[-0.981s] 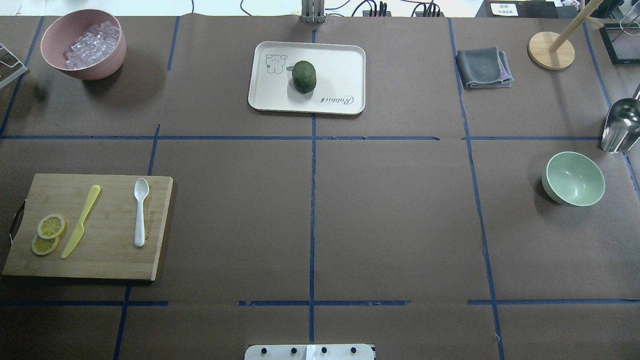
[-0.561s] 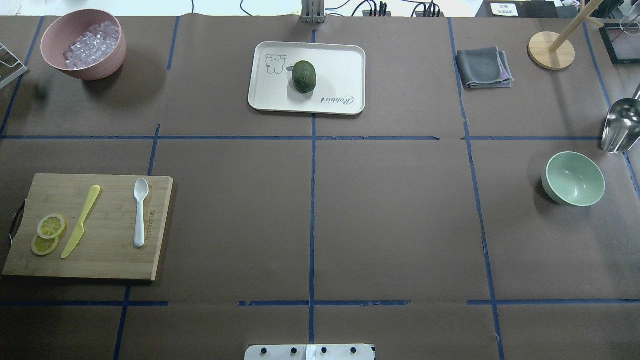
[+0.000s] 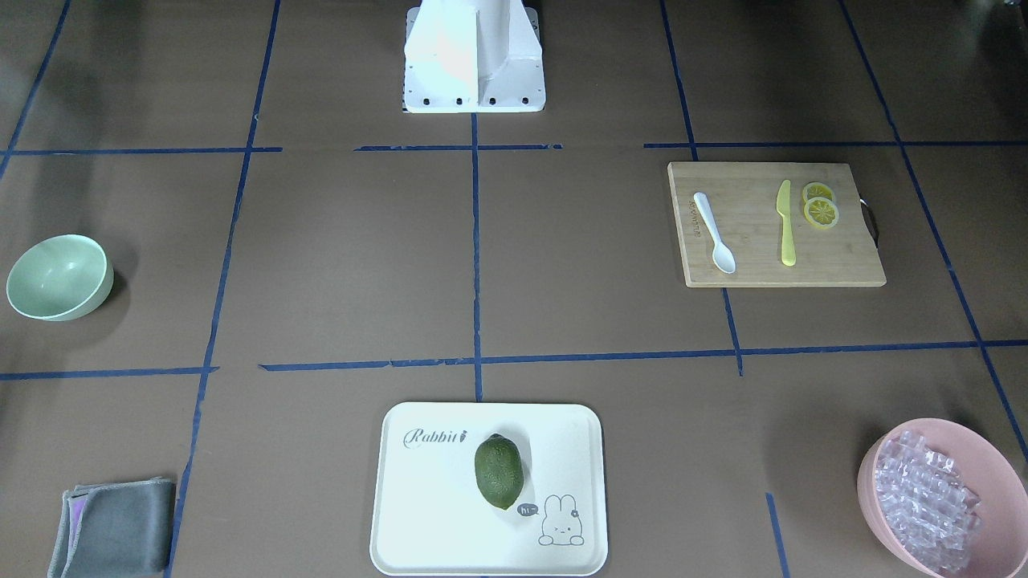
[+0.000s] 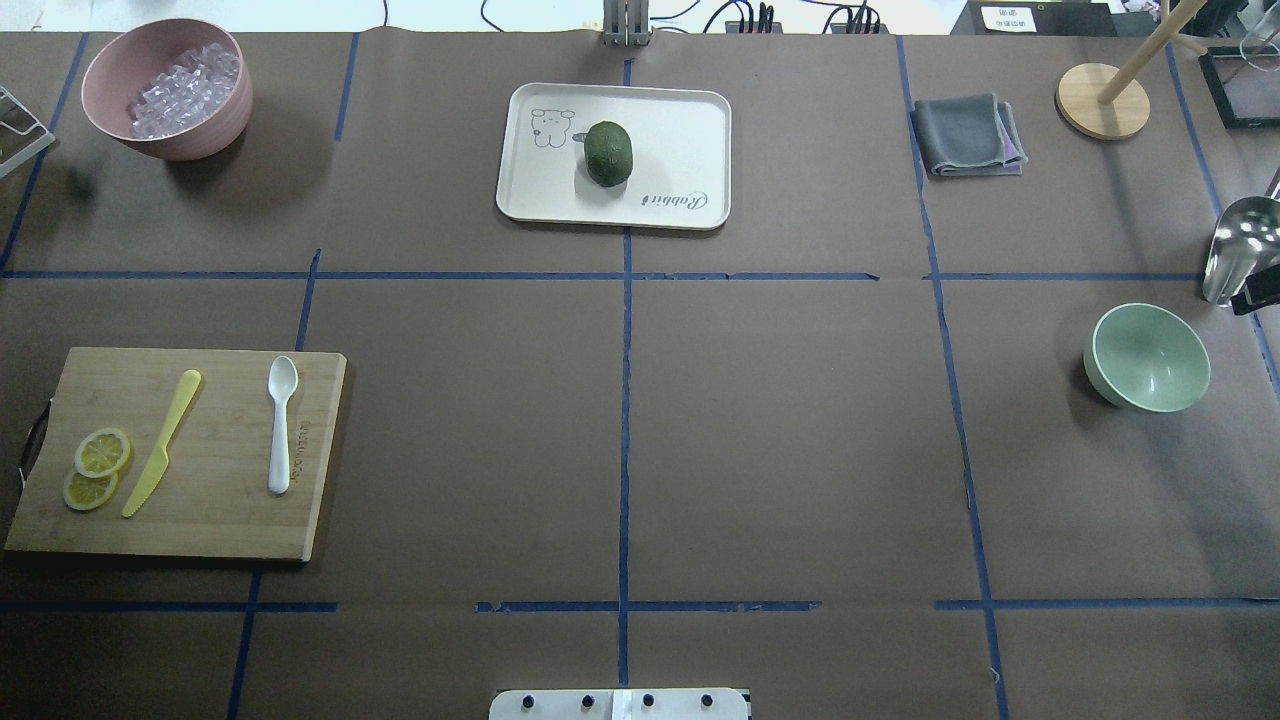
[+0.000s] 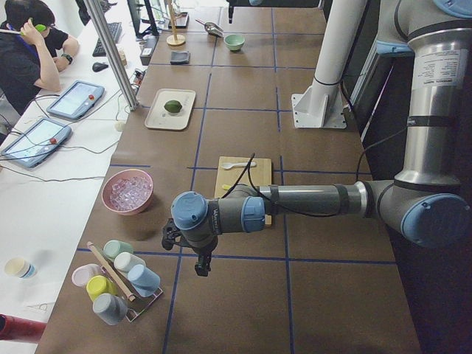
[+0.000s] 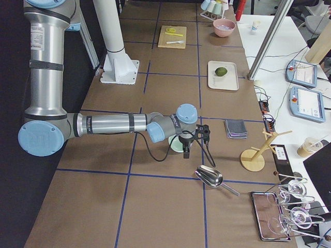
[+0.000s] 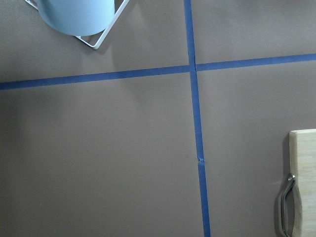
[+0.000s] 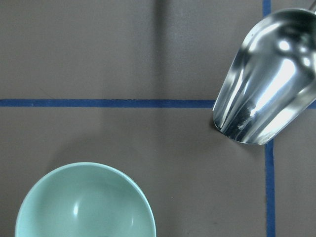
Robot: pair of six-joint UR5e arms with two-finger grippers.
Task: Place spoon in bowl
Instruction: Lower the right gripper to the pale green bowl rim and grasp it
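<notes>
At the start: spoon (image 4: pixel 281 425) on board (image 4: pixel 220 520), far from bowl (image 4: pixel 1147 357). Next, pinch handle. Left hand (image 5: pixel 199 270), right hand (image 6: pixel 186 151): cannot tell if wide.

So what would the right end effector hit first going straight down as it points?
Likely the bare table, in the gap between the bowl and the metal scoop; the wrist view leaves the exact spot unclear.

White spoon (image 3: pixel 714 233) lies on the wood board (image 3: pixel 755 269) w/ a yellow knife (image 3: pixel 786 223) & 2 lemon slices (image 3: pixel 820 205). Green bowl (image 3: pixel 58 277) sits far off, other side. Green fruit (image 3: pixel 498 471) on the tray (image 3: pixel 426 498). Pink bowl (image 3: pixel 865 491) has ice bits.
</notes>
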